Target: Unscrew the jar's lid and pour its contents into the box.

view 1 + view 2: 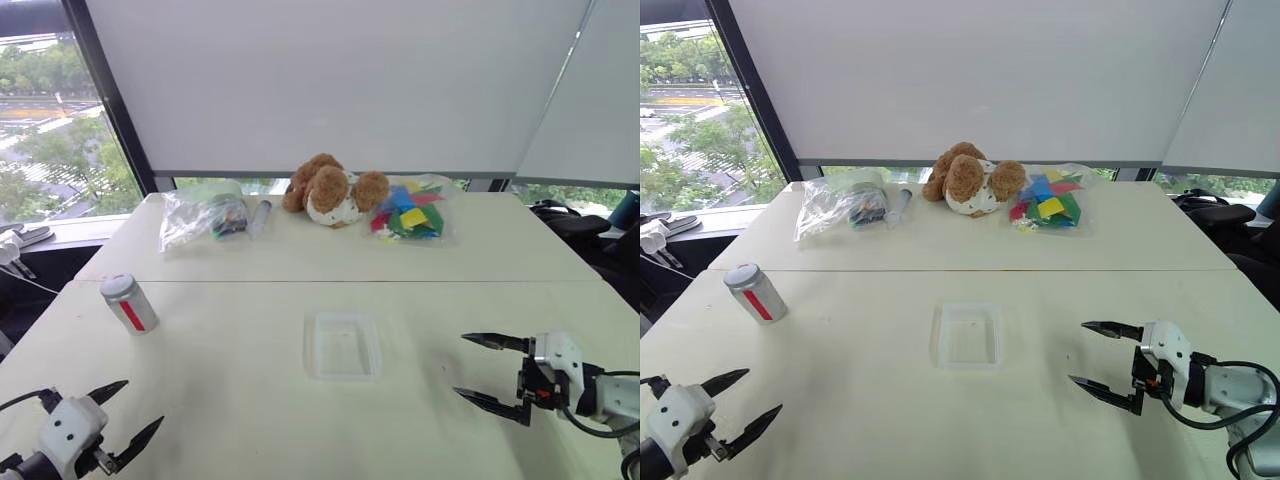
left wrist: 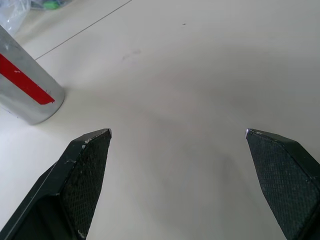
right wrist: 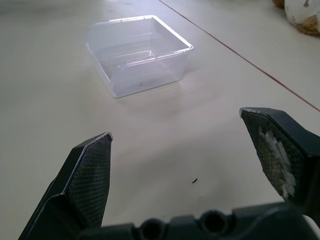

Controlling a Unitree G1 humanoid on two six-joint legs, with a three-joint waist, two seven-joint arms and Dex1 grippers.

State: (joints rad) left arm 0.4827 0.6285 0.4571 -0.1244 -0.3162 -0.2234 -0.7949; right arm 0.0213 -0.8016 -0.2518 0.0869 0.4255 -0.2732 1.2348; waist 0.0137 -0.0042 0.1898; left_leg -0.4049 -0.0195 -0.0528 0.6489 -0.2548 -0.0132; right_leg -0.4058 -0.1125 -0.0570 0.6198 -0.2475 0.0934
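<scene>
Standing capped near the table's [image 1: 250, 400] left edge, the metallic cylindrical jar [image 1: 129, 303]; clear rounded box [image 1: 342, 346] mid-table; left gripper [image 1: 128, 412] and right gripper [image 1: 478, 368] hover released, empty

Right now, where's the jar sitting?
In the left eye view the jar stands upright on the table's left side, ahead of the left gripper and left of the clear box.

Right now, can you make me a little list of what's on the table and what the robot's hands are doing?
jar: the jar stands on the table's left side, lid on
box: the box sits mid-table, looks empty
left gripper: the left gripper is open, holding nothing
right gripper: the right gripper is open, holding nothing
far edge: teddy bear, clear bags
</scene>
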